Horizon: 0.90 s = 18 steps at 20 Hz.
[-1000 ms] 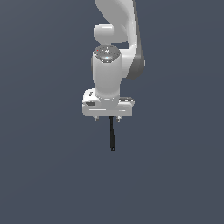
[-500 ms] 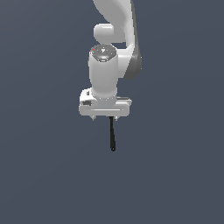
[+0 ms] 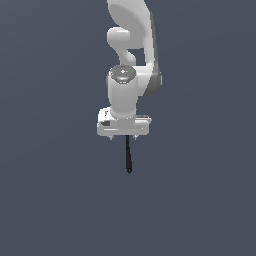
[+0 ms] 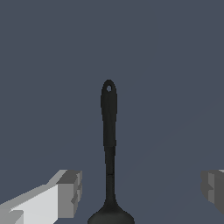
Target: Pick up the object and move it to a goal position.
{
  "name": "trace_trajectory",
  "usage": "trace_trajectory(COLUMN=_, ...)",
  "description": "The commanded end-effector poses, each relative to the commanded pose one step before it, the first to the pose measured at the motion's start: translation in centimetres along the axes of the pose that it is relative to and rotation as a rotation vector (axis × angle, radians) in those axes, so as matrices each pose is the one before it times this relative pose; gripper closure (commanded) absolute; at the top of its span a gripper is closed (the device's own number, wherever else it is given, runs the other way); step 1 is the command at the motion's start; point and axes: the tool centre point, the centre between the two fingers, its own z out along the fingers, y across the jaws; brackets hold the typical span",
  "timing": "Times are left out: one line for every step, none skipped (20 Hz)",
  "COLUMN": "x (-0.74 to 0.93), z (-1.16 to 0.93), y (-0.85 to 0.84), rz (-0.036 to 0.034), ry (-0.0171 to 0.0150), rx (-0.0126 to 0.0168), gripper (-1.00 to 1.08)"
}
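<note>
Against the frames from half a second and a second ago, the white arm (image 3: pixel 131 60) sits at much the same spot in the exterior view, with the hand (image 3: pixel 128 137) a little lower in the picture and squared up more level than it was a second ago, while the black utensil (image 3: pixel 128 155) has stayed where it lay, a thin dark stick reaching down the picture from under the hand's crossbar. In the exterior view the utensil's upper end is hidden behind the hand, so that view does not show whether anything touches it. The wrist view settles the matter: the utensil (image 4: pixel 108 148) lies between the two grey fingers (image 4: pixel 70 191), much nearer the left one, its narrow stem ending in a rounded tip with a small hole at the far end and broadening into a wider rounded part at the near edge of the picture. The fingers stand far apart, one on each side, with clear gaps to the stem, so the hand is wide and holds nothing. The surface beneath (image 3: pixel 55 200) is a plain, unbroken dark blue-grey with no edge, seam or wall to be made out in either view.
</note>
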Motion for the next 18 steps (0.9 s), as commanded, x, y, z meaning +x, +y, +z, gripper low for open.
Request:
trace_trajectory(x=-0.956, z=1.800, y=-0.669, rz=-0.01777, ry=-0.00682, rx=0.00546, gripper=-0.92)
trace_trajectory(x=-0.451, z=0.808, y=-0.307, rz=-0.00811, ry=-0.00280, rx=0.00254, gripper=-0.92)
trace_trajectory(x=-0.440, z=0.761, y=-0.292, rz=-0.00769, ry=-0.00265, rx=0.00243, gripper=-0.92)
trace_trajectory(x=-0.417, z=0.697, y=-0.272, rz=-0.00709, ry=-0.00246, rx=0.00227, gripper=-0.92)
trace_trajectory(x=-0.391, z=0.633, y=-0.250, rz=-0.00647, ry=-0.00225, rx=0.00209, gripper=-0.92)
trace_trajectory(x=-0.363, z=0.573, y=-0.230, rz=-0.00591, ry=-0.00206, rx=0.00192, gripper=-0.92)
trace_trajectory(x=-0.334, z=0.513, y=-0.208, rz=-0.00532, ry=-0.00186, rx=0.00174, gripper=-0.92)
trace_trajectory(x=-0.303, z=0.454, y=-0.186, rz=-0.00474, ry=-0.00166, rx=0.00156, gripper=-0.92)
trace_trajectory(x=-0.270, z=0.397, y=-0.164, rz=-0.00415, ry=-0.00145, rx=0.00138, gripper=-0.92)
trace_trajectory(x=-0.236, z=0.342, y=-0.144, rz=-0.00363, ry=-0.00127, rx=0.00121, gripper=-0.92)
trace_trajectory(x=-0.202, z=0.288, y=-0.121, rz=-0.00304, ry=-0.00107, rx=0.00102, gripper=-0.92)
trace_trajectory(x=-0.166, z=0.234, y=-0.099, rz=-0.00248, ry=-0.00087, rx=0.00083, gripper=-0.92)
trace_trajectory(x=-0.130, z=0.180, y=-0.074, rz=-0.00186, ry=-0.00065, rx=0.00063, gripper=-0.92)
trace_trajectory(x=-0.093, z=0.129, y=-0.056, rz=-0.00139, ry=-0.00049, rx=0.00047, gripper=-0.92)
trace_trajectory(x=-0.056, z=0.078, y=-0.036, rz=-0.00088, ry=-0.00031, rx=0.00030, gripper=-0.92)
trace_trajectory(x=-0.021, z=0.020, y=0.004, rz=0.00000, ry=0.00000, rx=0.00000, gripper=-0.92)
trace_trajectory(x=0.077, z=-0.102, y=0.030, rz=0.00112, ry=-0.00076, rx=-0.00027, gripper=-0.92)
trace_trajectory(x=-0.002, z=0.034, y=0.000, rz=0.00000, ry=0.00000, rx=0.00000, gripper=-0.92)
